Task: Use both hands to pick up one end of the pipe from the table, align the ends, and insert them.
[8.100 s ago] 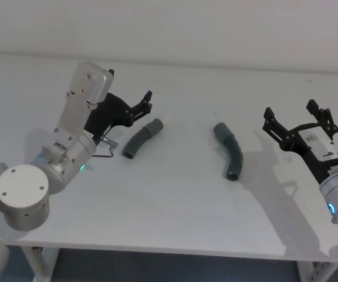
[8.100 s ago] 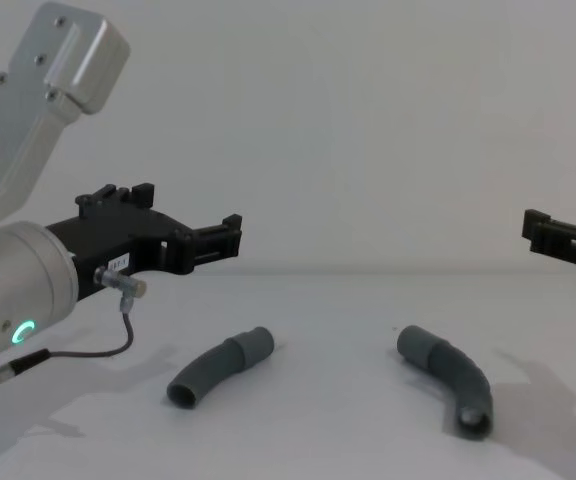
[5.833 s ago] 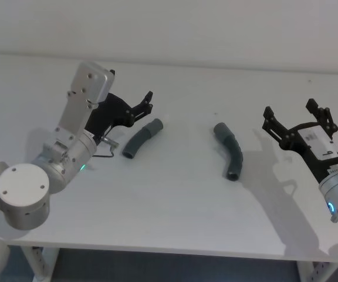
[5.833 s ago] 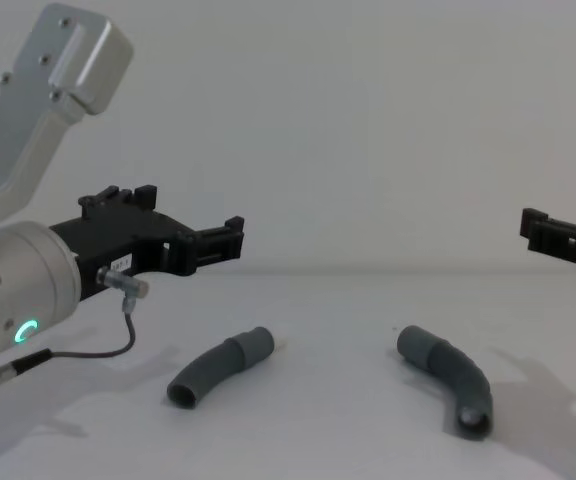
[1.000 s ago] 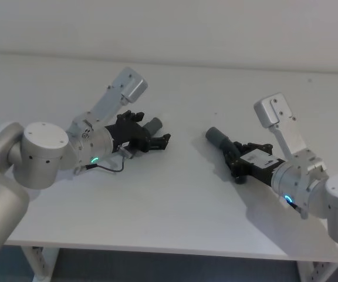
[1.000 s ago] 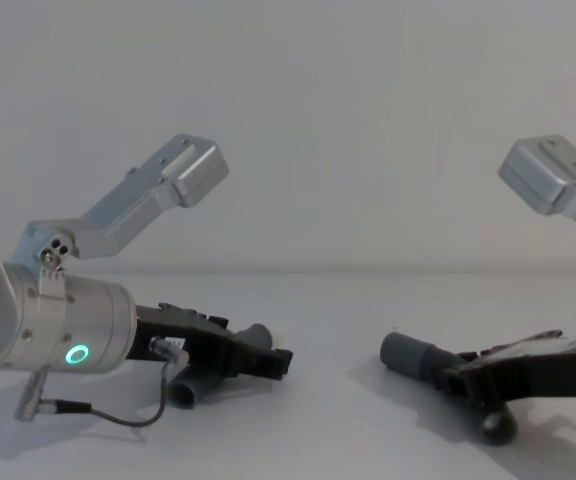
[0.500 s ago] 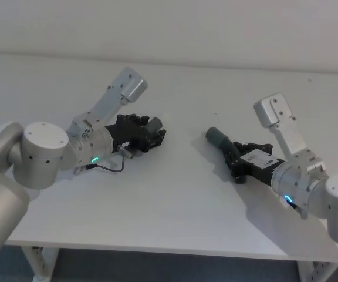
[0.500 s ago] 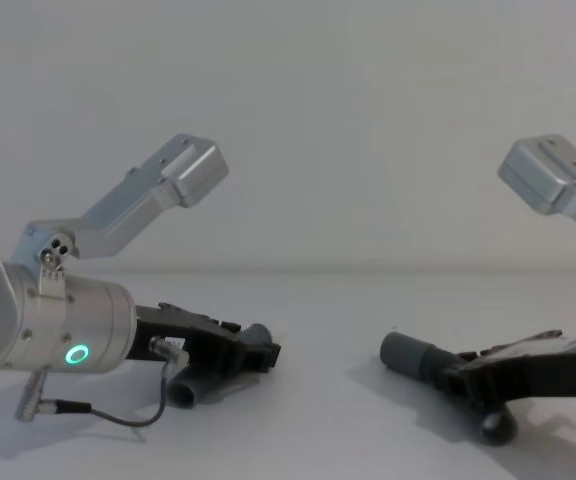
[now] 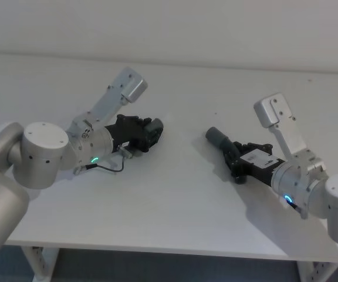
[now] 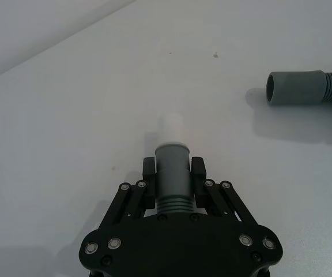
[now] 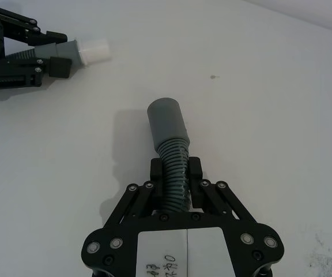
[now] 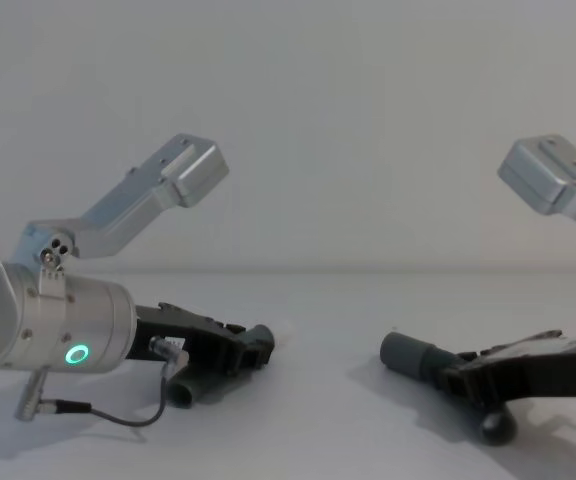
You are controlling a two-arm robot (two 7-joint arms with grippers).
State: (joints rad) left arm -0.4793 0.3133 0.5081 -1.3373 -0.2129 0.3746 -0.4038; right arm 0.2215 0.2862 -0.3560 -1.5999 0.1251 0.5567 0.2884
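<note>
Both pieces lie on the table (image 9: 175, 194), one to each side, with bare surface between them.

Left gripper (image 10: 173, 173): fingers closed against either side of the left pipe piece (image 10: 172, 161). The hold is on the smooth grey cuff, just behind the white spigot tip (image 10: 170, 126), which sticks out free ahead of the fingers. In the chest view the piece's open back end looks to rest on the table.

Right gripper (image 11: 176, 168): fingers clamped on the ribbed run of the right pipe piece (image 11: 174, 151), just behind the socket cuff (image 11: 166, 120). The cuff projects forward, clear of the fingers. The rear end appears to touch the table.

Handling, as a judgement:
- The pieces are hollow plastic and probably very light, so lift load is no concern.
- The ribbed stretch likely flexes a little, and the ridges should give the fingers bite against a push along the pipe.
- The smooth cuff is stiffer but more apt to slide under insertion force.
- Holding close to each mating end suits alignment, since little free length is left to wobble.

Spigot and socket are well apart and their axes are not in line. Both pieces need lifting and turning to face each other.
</note>
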